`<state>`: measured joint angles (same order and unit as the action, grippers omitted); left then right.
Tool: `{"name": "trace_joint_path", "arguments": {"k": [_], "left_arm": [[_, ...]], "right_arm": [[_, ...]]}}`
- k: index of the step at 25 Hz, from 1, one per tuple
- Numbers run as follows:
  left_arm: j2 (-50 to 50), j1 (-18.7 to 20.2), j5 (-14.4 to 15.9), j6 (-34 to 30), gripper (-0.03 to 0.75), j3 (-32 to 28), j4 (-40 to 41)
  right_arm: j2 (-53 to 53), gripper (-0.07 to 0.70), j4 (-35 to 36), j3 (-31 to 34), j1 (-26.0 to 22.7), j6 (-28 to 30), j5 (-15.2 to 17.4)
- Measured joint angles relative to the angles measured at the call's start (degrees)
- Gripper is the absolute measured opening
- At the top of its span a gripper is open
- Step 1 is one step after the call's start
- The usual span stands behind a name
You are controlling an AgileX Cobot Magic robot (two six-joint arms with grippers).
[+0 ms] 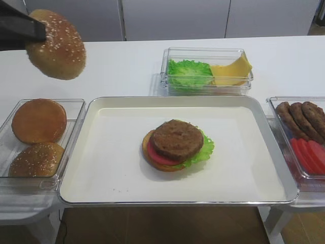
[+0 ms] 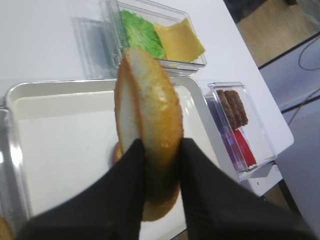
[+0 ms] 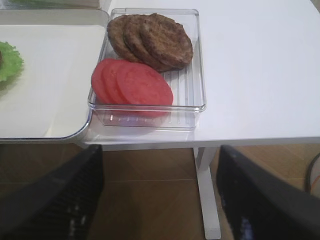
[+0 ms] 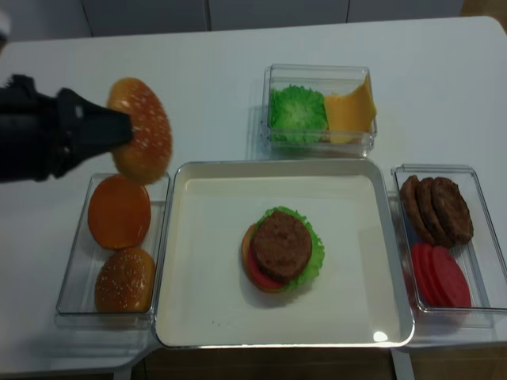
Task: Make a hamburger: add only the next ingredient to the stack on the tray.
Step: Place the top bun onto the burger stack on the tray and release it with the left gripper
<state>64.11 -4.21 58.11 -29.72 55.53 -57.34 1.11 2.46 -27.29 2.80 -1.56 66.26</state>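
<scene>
The sesame bun top (image 1: 56, 44) is up in the air, on edge, pinched between the black fingers (image 2: 125, 190) of the left gripper (image 2: 161, 165), which are clamped on its left rim. It hangs above the table's far left part, beyond the clear bin (image 4: 79, 261) that holds a smooth bun (image 4: 119, 211) and another seeded bun (image 4: 125, 280).

The stack (image 1: 175, 145) sits near the middle of the cream tray (image 1: 101, 168), its dark patty on top, lettuce frilling out on the right side and tomato showing at the left. The bun top is well apart from it, off past the tray's far left corner.

Behind the tray's far edge stands a bin of lettuce and cheese (image 1: 208, 71). At the tray's right edge another bin (image 3: 195, 75) holds a row of patties (image 3: 150, 40) and overlapping tomato slices (image 3: 132, 82).

The right gripper (image 3: 160, 200) hangs off the table's near right edge, over the floor, its dark fingers spread apart with nothing between them.
</scene>
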Motion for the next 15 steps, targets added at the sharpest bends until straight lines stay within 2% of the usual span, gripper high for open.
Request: {"name": "trace_joint_path", "arguments": {"k": [4,7,15], "left_arm": [[0.0,7.0,-4.2,-0.1,0.151,0.0,-1.7],[0.1,10.6,-6.3,-0.1,0.150,-0.1,-4.4],[5.9,18.5,-7.9,-0.2,0.146,-0.1,-9.1]], "right_arm": [[0.0,0.531,0.0,0.0,0.0,-0.1,0.0],[0.0,0.531,0.0,0.0,0.0,-0.1,0.0],[0.0,0.531,0.0,0.0,0.0,-0.1,0.0]]}}
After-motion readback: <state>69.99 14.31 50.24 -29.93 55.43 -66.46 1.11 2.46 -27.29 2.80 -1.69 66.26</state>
